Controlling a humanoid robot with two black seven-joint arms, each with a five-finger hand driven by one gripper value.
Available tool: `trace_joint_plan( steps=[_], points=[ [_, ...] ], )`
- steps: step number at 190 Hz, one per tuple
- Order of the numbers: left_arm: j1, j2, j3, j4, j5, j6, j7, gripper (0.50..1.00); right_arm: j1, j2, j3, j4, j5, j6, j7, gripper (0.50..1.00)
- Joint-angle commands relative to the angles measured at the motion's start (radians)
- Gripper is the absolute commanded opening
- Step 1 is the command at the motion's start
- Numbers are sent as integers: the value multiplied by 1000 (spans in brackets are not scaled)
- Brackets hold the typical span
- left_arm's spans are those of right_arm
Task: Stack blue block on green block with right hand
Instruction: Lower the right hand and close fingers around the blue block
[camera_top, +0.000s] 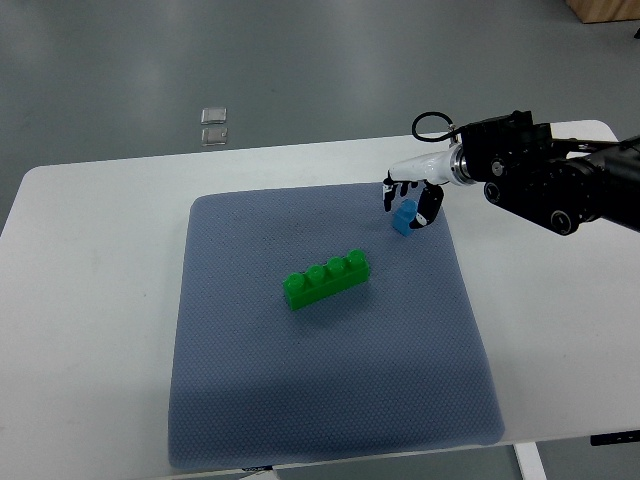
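Observation:
A long green block (327, 277) with a row of studs lies at an angle in the middle of the blue-grey mat (260, 390). A small blue block (402, 217) is at the mat's upper right. My right hand (409, 203) comes in from the right edge and its fingers are curled around the blue block. The hand hides part of the block, so I cannot tell if the block still touches the mat. The blue block is up and to the right of the green block, apart from it. The left arm does not show.
The mat lies on a white table (90, 300). Two small clear plastic pieces (213, 124) lie on the floor beyond the table's far edge. The black right forearm (555, 180) reaches over the table's right side.

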Motion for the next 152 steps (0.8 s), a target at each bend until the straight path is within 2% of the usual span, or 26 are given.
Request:
trace_joint_plan(
  steps=[1, 73, 90, 110, 112, 128, 152],
  points=[
    [0, 0, -3, 1, 0, 0, 0, 1000, -2, 2, 0, -2, 0, -1, 2, 770],
    [0, 0, -3, 1, 0, 0, 0, 1000, -11, 0, -2, -3, -8, -9, 4, 758],
    [0, 0, -3, 1, 0, 0, 0, 1000, -10, 0, -2, -3, -8, -8, 7, 725],
    [0, 0, -3, 1, 0, 0, 0, 1000, -10, 0, -2, -3, -8, -8, 7, 723],
    [0, 0, -3, 1, 0, 1, 0, 1000, -11, 0, -2, -3, -8, -9, 7, 709],
    [0, 0, -3, 1, 0, 0, 0, 1000, -11, 0, -2, -3, -9, -9, 8, 695],
    [0, 0, -3, 3, 0, 0, 1, 1000, -13, 0, -2, -3, -9, -9, 10, 686]
  ],
)
